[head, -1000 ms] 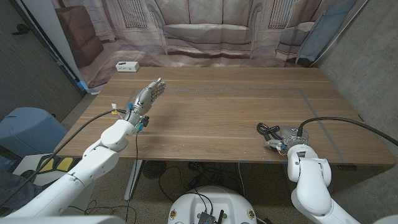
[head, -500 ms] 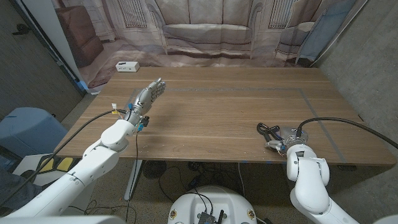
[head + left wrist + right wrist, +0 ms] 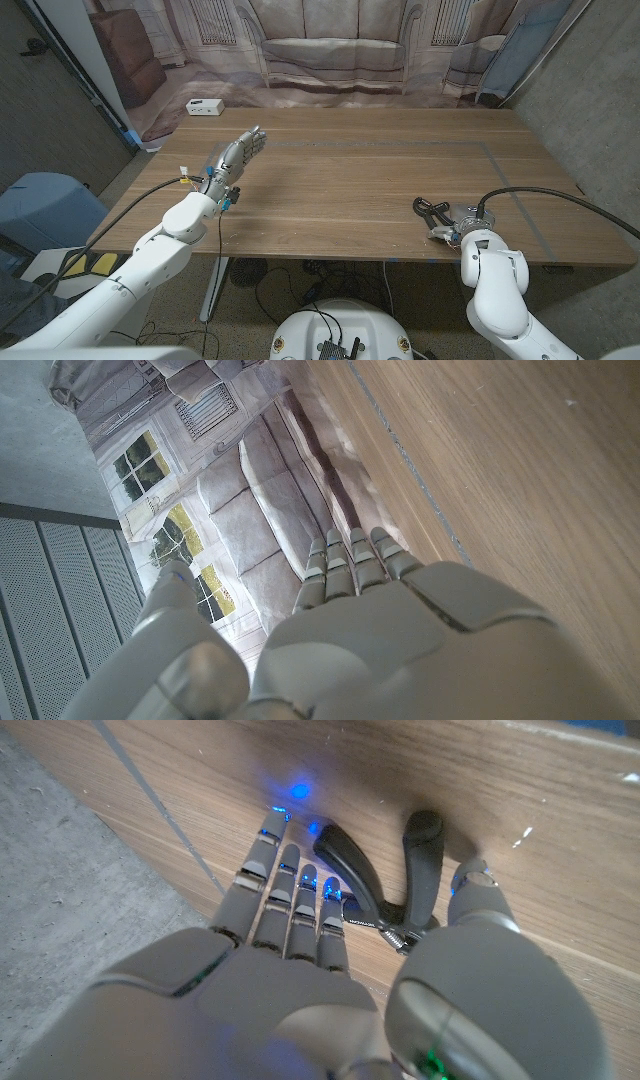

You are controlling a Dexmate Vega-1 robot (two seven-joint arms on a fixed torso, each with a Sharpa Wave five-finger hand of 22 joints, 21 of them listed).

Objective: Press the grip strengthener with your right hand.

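Observation:
The grip strengthener (image 3: 430, 209), with two black handles and a metal spring, lies on the wooden table (image 3: 360, 170) near its front right edge. My right hand (image 3: 456, 227) sits just to the right of it. In the right wrist view the strengthener (image 3: 352, 880) lies between the straight fingers and the thumb of my right hand (image 3: 300, 970). Its handles stand spread apart, unsqueezed. The thumb is beside one handle and the fingers run along the other. My left hand (image 3: 236, 155) hovers over the table's left side, fingers straight and together, holding nothing (image 3: 380, 630).
A small white box (image 3: 205, 106) sits at the table's far left corner. A thin tape line (image 3: 510, 180) crosses the right side of the table. A backdrop printed with a sofa hangs behind the table. A black cable (image 3: 545, 195) arcs over the right edge.
My right forearm has edged very slightly to the left. The strengthener and my left hand stay where they were.

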